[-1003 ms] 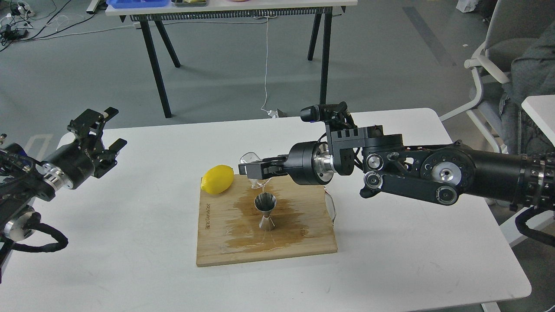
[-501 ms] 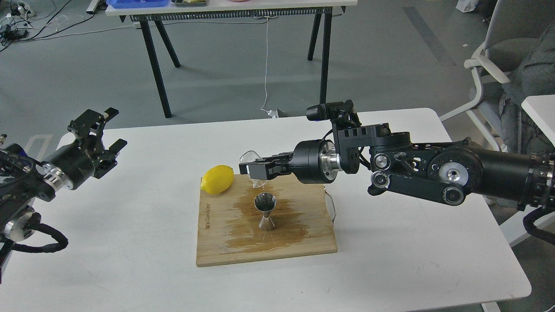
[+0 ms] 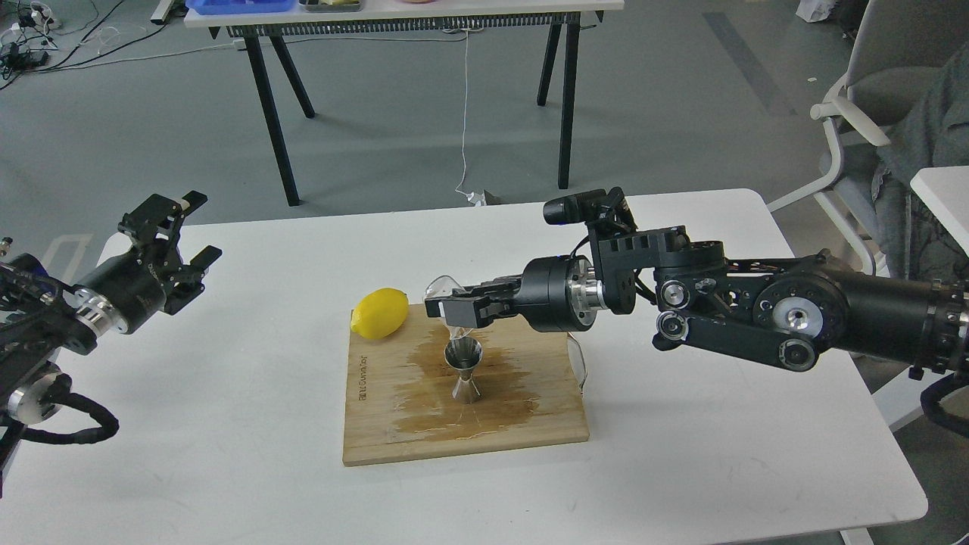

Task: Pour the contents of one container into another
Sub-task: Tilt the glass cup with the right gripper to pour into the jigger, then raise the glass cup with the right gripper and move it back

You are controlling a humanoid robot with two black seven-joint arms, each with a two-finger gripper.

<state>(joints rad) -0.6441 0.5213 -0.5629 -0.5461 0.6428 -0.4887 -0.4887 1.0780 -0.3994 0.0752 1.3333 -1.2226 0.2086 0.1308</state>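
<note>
The steel jigger [image 3: 464,369] stands upright in the middle of the bamboo cutting board [image 3: 560,424], inside a wet patch. Right above its mouth my right gripper [image 3: 452,309] is shut on the small clear glass cup [image 3: 447,291], which is tilted on its side with one edge hanging down toward the jigger. My left gripper [image 3: 176,241] hovers open at the table's left side, far from the board, with nothing in it.
A yellow lemon [image 3: 380,313] lies at the board's back left corner. The white table [image 3: 227,454] carries the board. Another table [image 3: 401,15] with black legs stands behind, and a grey chair [image 3: 863,98] is at the far right.
My right arm has drawn back to the right and moved a little toward the front, bringing the tilted glass cup closer over the jigger's mouth. The left arm has not moved.
</note>
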